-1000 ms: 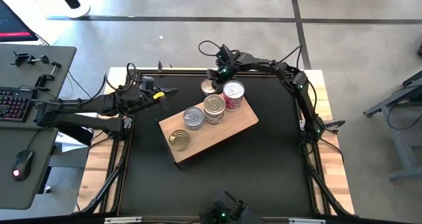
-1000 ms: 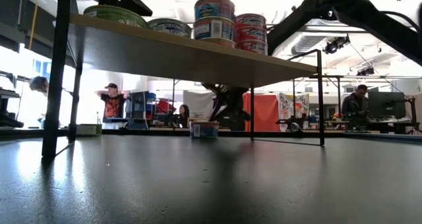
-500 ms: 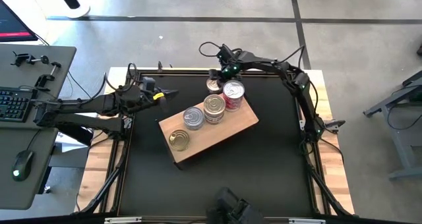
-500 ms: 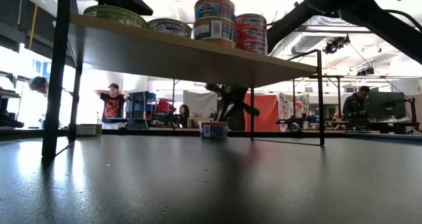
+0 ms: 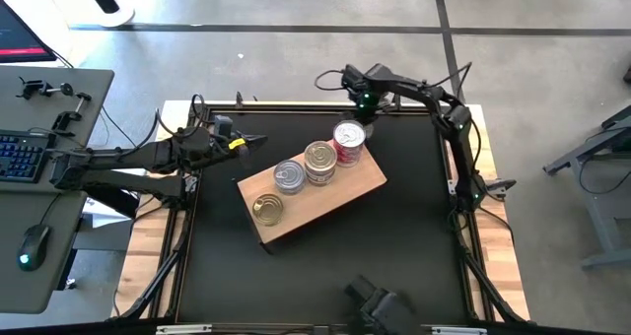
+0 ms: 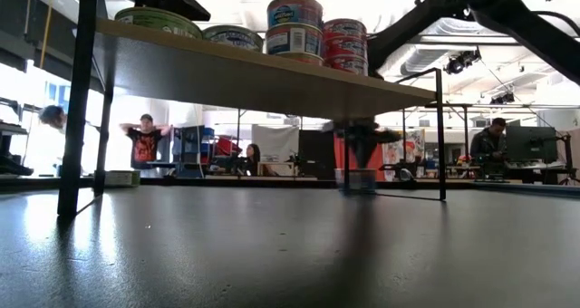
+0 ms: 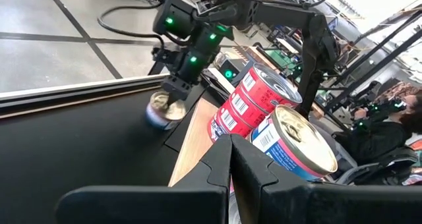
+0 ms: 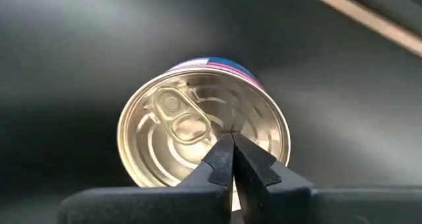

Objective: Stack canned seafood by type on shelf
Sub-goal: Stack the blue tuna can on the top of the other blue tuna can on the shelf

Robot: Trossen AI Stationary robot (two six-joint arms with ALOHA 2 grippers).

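With its fingers pressed together against the top of a loose blue-labelled tin (image 8: 203, 137) on the bench beside the shelf (image 5: 330, 199), the right gripper (image 8: 232, 159) should part them before grasping, while the left gripper (image 7: 231, 159), also closed, waits.

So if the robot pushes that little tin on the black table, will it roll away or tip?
Probably not roll: the tin sits flat on its bottom on the black tabletop, so it should slide. It looks wider than tall, so tipping seems unlikely. Its shiny metal top could be slippery under the right arm's shut fingers.
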